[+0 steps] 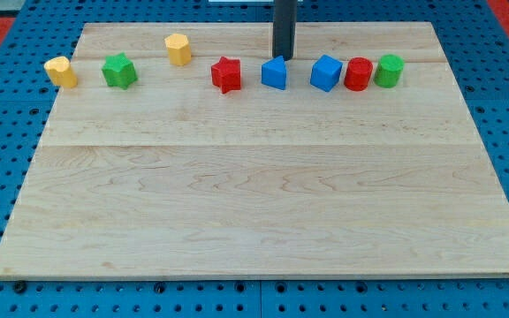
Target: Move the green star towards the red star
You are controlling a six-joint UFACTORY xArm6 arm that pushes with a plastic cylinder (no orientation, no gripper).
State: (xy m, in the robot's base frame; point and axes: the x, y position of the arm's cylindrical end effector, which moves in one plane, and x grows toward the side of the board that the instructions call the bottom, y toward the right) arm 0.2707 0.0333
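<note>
The green star [119,71] lies near the view's top left on the wooden board [254,194]. The red star [225,74] lies to its right, with a gap between them. My tip [283,58] is at the view's top centre, just above a blue block [274,73] and right of the red star. It is far to the right of the green star and touches neither star.
A yellow block [61,71] lies left of the green star. Another yellow block [178,49] lies above the gap between the stars. A blue cube [325,72], a red cylinder [358,74] and a green cylinder [389,71] line up at the right.
</note>
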